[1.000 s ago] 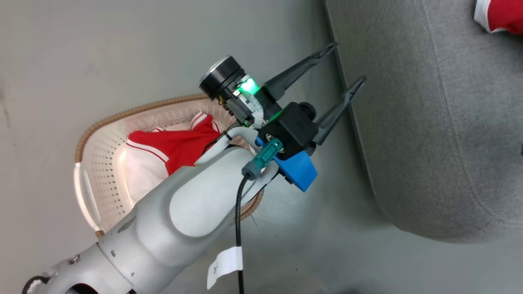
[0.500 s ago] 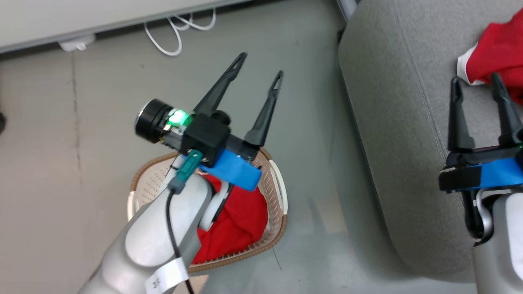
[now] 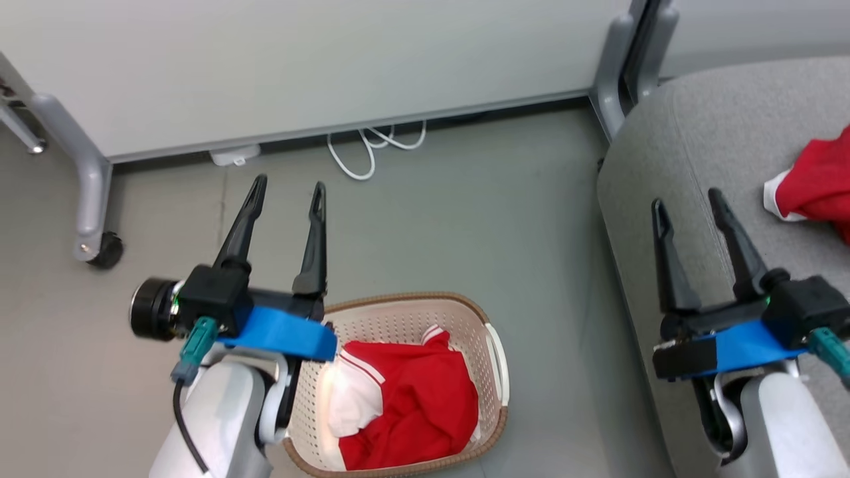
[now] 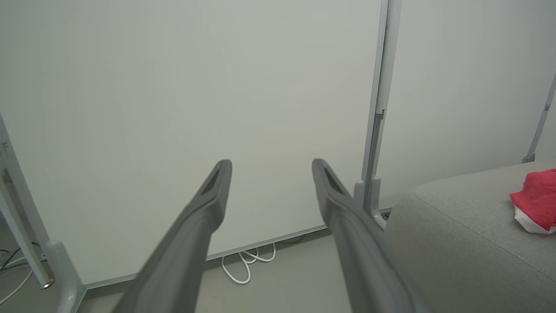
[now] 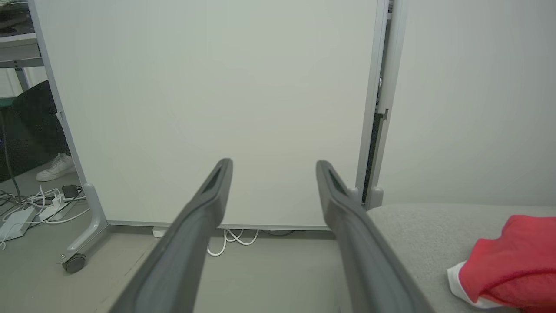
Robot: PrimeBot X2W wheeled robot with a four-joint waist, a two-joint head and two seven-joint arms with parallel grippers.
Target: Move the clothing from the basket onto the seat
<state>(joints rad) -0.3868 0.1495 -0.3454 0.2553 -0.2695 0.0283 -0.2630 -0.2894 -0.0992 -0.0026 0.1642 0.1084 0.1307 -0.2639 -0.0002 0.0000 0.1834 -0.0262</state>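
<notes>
- Head view: red-and-white fabric garment [image 3: 813,179] on grey upholstered sofa [image 3: 697,133], done.
- You've yet to move the second red garment [image 3: 412,392] from the cream perforated basket [image 3: 398,300].
- Your left hand [image 3: 289,187] and right hand [image 3: 685,199]: fingers apart, empty.

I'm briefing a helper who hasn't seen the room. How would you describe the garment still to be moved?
Start at the grey sofa on the right; on the floor to its left sits an oval cream basket with a brown rim. The garment lies crumpled inside it, red with white panels; the other red garment lies on the sofa.
</notes>
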